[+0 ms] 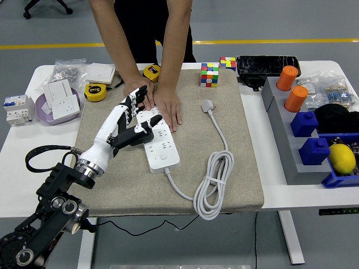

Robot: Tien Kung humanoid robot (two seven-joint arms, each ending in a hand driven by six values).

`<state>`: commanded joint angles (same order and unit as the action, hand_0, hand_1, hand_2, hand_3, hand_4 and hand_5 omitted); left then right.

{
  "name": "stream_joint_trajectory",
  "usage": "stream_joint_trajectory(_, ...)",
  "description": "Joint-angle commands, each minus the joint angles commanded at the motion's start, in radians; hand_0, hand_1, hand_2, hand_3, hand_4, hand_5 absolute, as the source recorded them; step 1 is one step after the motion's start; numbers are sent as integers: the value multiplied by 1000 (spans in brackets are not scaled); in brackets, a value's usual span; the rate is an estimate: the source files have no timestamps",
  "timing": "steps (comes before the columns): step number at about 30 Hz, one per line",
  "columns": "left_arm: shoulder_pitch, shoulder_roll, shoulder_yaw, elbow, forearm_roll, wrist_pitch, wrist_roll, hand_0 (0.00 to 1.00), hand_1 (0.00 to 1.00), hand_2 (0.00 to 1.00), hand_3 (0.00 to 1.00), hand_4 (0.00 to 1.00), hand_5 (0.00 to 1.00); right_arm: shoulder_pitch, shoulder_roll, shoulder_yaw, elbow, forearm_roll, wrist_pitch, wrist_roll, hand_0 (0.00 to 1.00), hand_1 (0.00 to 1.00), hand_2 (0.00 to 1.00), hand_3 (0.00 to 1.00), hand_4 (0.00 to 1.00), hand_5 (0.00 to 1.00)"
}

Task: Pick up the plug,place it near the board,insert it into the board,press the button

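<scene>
A white power strip (161,150) lies on the beige mat (112,185), running from the person's hands toward me. A black plug (128,138) sits on its left side, with a black cable (39,154) looping off to the left. My left hand (138,114) hovers over the strip's middle, just above the black plug, its fingers (141,94) stretched out and holding nothing. The person's two hands (168,105) press flat on the strip's far end. A white plug (208,105) with its coiled cord (215,182) lies to the right.
Two colour cubes (210,74) and a black case (268,64) sit at the back. Blue bins (314,150), orange cylinders (289,78) and a lemon (342,158) fill the right side. Yellow tape measures (96,92) and a purple bowl (40,106) with white sockets lie on the left.
</scene>
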<state>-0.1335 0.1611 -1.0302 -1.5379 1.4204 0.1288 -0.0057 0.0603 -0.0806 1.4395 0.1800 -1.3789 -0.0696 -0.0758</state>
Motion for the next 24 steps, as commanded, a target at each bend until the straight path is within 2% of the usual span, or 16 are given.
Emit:
stream_joint_trajectory(5,-21,16,59,17,202,-54,97,500,565,506,976,865,249,-1,1,5,0,-4,0,-1,788,694,706,748,998,984)
stream_joint_trajectory(6,-25,16,71,20,247,-71,111,224,120,215,879,725,116,-1,1,6,0,-4,1,-1,788,694,706,748,998,983)
stream_joint_trajectory(11,-43,17,108,28,461,-124,169,224,120,215,879,725,116,-2,0,6,0,-5,1,-2,788,694,706,748,998,983)
stream_joint_trajectory(12,-47,17,115,31,500,-139,180,161,53,160,850,616,53,-3,0,7,0,-6,1,-2,788,693,706,748,998,983)
stream_joint_trajectory(16,-56,16,129,37,643,-159,202,161,53,160,850,616,53,-2,-1,7,0,-6,1,-2,788,693,706,748,998,983)
stream_joint_trajectory(18,-58,15,134,41,687,-167,210,151,49,157,838,588,42,-2,-1,4,0,-5,1,-2,788,695,706,748,998,983)
stream_joint_trajectory(23,-60,13,141,50,730,-170,221,151,49,157,838,588,42,-1,-2,0,0,-3,1,-1,788,695,706,748,998,983)
stream_joint_trajectory(24,-60,12,140,53,740,-174,225,148,48,157,817,551,19,-2,-2,0,0,-3,0,-2,788,695,706,748,998,983)
